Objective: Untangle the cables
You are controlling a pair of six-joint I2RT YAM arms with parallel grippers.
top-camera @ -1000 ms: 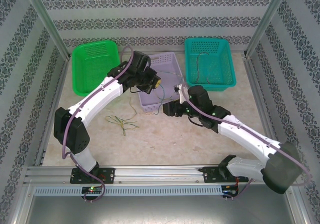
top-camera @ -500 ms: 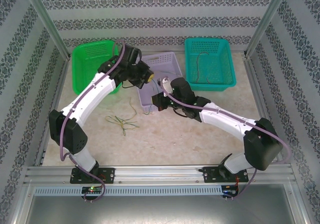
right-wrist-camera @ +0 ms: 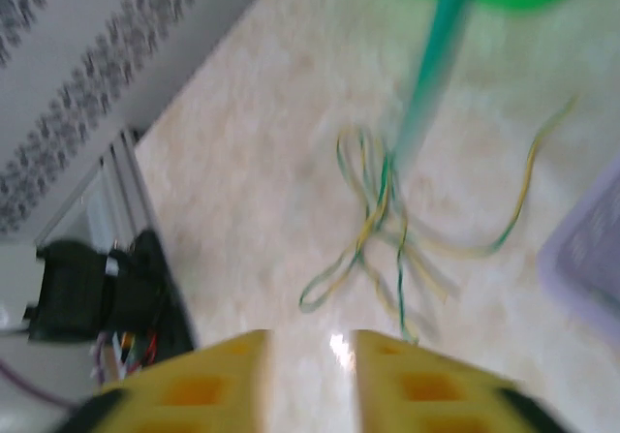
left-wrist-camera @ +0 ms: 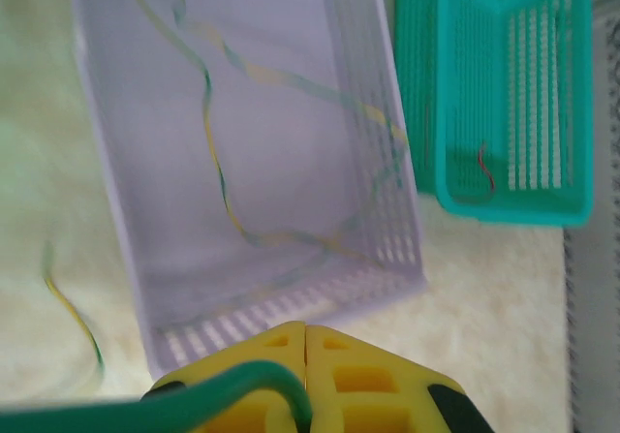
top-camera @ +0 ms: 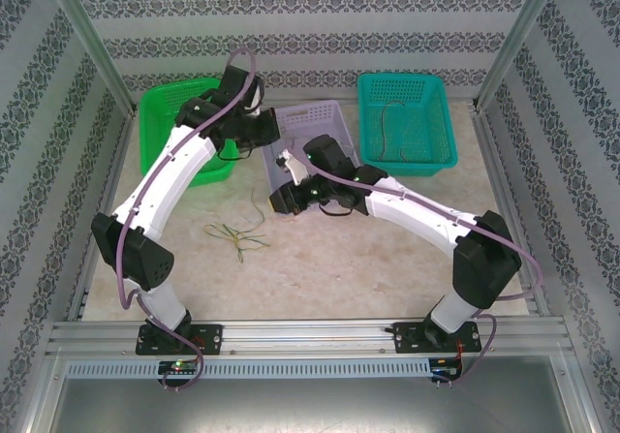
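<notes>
The cables are thin yellow-green wires. One tangle [top-camera: 237,234] lies on the table left of centre, and in the right wrist view this tangle [right-wrist-camera: 387,220] sits just ahead of my right gripper [right-wrist-camera: 310,341], whose jaws are open with nothing between them. A green cable [right-wrist-camera: 431,65] hangs clear of the tangle. My left gripper [left-wrist-camera: 306,328] is shut on that green cable [left-wrist-camera: 223,389], above the lavender basket [left-wrist-camera: 378,113], where more cables [left-wrist-camera: 208,113] lie. Seen from above, the right gripper [top-camera: 276,199] hovers by the lavender basket's [top-camera: 320,123] near left corner.
A green basket [top-camera: 170,128] stands at the back left. At the back right, a teal basket [top-camera: 364,123] holds a dark cable [top-camera: 387,123]. Patterned walls and metal posts enclose the table. The left arm's base [right-wrist-camera: 97,288] is beyond the tangle in the right wrist view.
My right arm has swung left past the lavender basket's front toward the tangle. My left arm has drawn back and left toward the green basket, still gripping the cable.
</notes>
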